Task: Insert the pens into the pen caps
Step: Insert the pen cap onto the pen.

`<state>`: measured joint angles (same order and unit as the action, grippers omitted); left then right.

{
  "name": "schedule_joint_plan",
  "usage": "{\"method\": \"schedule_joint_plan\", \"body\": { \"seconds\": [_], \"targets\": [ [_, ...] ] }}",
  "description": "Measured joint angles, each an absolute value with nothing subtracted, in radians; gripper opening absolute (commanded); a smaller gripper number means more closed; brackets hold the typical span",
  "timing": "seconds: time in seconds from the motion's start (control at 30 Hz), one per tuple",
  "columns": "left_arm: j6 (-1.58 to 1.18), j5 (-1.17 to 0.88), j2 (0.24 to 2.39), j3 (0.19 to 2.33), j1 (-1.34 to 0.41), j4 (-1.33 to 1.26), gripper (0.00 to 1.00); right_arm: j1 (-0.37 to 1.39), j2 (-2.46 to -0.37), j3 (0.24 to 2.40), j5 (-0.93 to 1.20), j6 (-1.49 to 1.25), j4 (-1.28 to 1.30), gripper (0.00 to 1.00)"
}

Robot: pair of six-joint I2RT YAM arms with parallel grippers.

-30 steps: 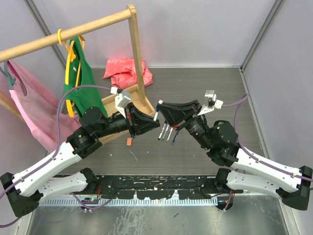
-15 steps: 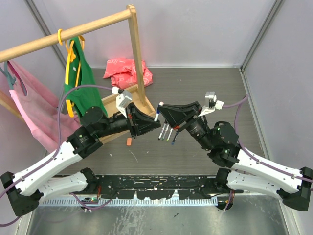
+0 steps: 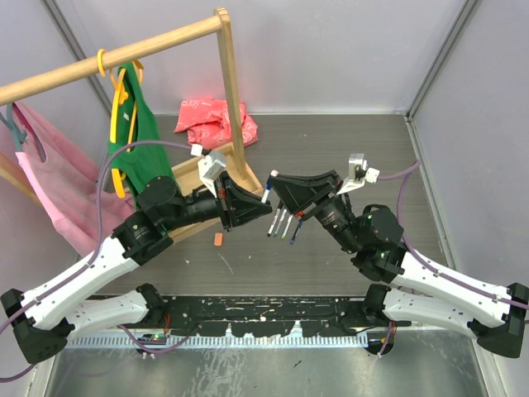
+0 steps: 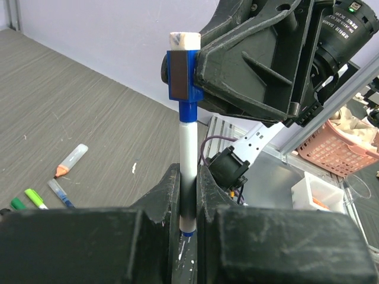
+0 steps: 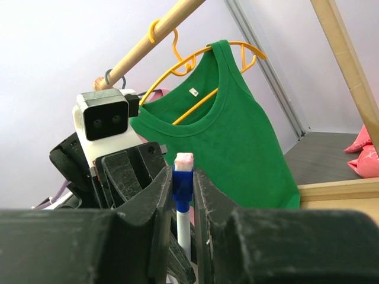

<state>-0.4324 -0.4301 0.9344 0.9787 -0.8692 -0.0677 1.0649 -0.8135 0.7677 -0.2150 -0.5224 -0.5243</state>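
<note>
The top camera looks steeply down on the table [image 3: 331, 141] from its near edge. The wrist cameras face each other, close on one pen [image 4: 188, 148] and cap [image 4: 179, 74].

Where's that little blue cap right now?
In the left wrist view the blue cap sits atop a white pen, pinched by the right gripper; the left gripper clamps the pen's barrel just below.
</note>
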Motion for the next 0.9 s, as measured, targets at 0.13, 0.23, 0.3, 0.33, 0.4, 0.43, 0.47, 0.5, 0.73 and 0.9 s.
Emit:
{"method": "schedule_joint_plan", "body": {
  "seconds": [0.13,0.23,0.3,0.33,0.4,0.43,0.47,0.5,0.73,0.9],
  "targets": [
    [-0.401,-0.414,0.94,1.006,-0.871,-0.018,0.0,1.065,-0.814,0.773,-0.22,-0.525,-0.51,0.0],
    [-0.374,-0.39,0.941,1.025,-0.873,0.02,0.0,1.063,-0.825,0.79,-0.224,-0.525,-0.486,0.0],
    [-0.358,-0.371,0.941,1.036,-0.875,0.04,0.0,1.062,-0.834,0.8,-0.229,-0.525,-0.477,0.0],
    [-0.35,-0.362,0.941,1.044,-0.875,0.055,0.0,1.062,-0.839,0.803,-0.231,-0.526,-0.473,0.0],
    [-0.341,-0.345,0.944,1.056,-0.876,0.075,0.0,1.059,-0.846,0.812,-0.235,-0.53,-0.466,0.0],
    [-0.339,-0.336,0.946,1.063,-0.876,0.083,0.0,1.058,-0.852,0.813,-0.237,-0.533,-0.466,0.0],
    [-0.335,-0.332,0.947,1.065,-0.876,0.085,0.0,1.057,-0.854,0.814,-0.24,-0.539,-0.467,0.0],
    [-0.333,-0.328,0.948,1.066,-0.877,0.089,0.0,1.057,-0.858,0.814,-0.243,-0.544,-0.467,0.0],
    [-0.333,-0.309,0.967,1.096,-0.877,0.111,0.0,1.058,-0.884,0.814,-0.268,-0.562,-0.477,0.0],
    [-0.332,-0.295,0.973,1.113,-0.879,0.136,0.0,1.087,-0.893,0.814,-0.321,-0.559,-0.484,0.0]
  ]
}}
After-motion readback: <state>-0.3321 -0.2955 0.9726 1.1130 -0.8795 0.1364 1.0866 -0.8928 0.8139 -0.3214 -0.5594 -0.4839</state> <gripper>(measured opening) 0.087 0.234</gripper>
